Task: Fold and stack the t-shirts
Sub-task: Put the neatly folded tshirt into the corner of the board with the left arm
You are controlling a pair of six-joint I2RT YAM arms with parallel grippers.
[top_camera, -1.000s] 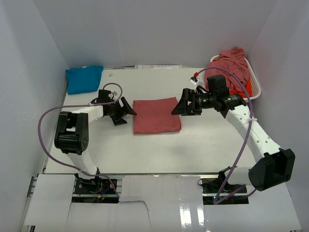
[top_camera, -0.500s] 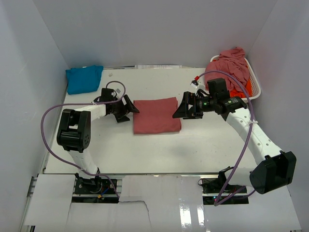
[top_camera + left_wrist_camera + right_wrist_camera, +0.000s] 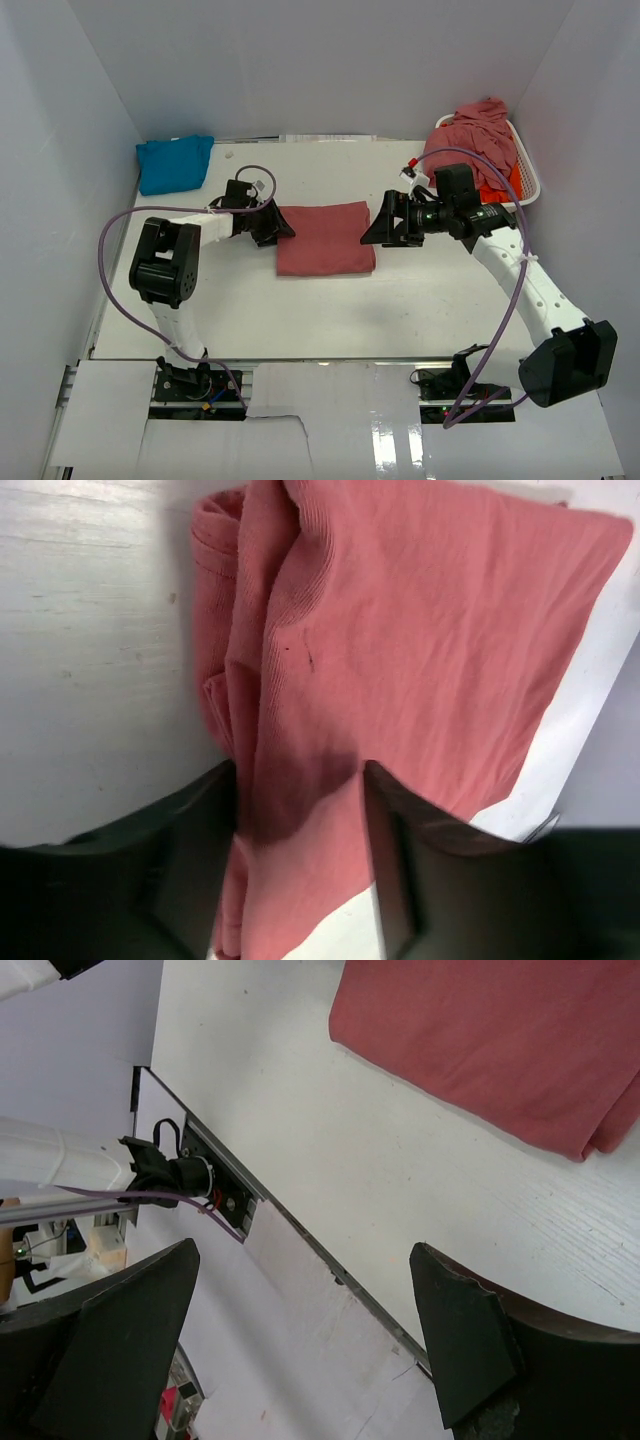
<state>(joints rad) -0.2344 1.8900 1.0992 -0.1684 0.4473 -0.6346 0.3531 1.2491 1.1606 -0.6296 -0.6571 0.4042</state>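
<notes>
Turquoise t-shirt point(image 3: 175, 163) folded in the far corner, well left of left gripper point(image 3: 274, 226). Its fingers point(image 3: 190, 880) straddle the left edge of the folded rose-red t-shirt point(image 3: 325, 238), cloth filling the gap; firm hold or not, cannot tell. Shirt flat on counter point(image 3: 420, 300) between both grippers. Right gripper point(image 3: 383, 222) wide open, empty, just beside the shirt's right edge. Behind it, white basket point(image 3: 533, 180) heaped with rose-red t-shirts point(image 3: 475, 135).

Folded t-shirt point(image 3: 325, 239), table centre: plain dusty rose-red
T-shirt point(image 3: 175, 162), far-left corner: turquoise blue
Heaped t-shirts point(image 3: 475, 140), far-right corner: rose-red
Orange t-shirt point(image 3: 516, 178): bright sliver beneath heap
Basket point(image 3: 531, 186): white, slatted
Table point(image 3: 400, 300): white
</notes>
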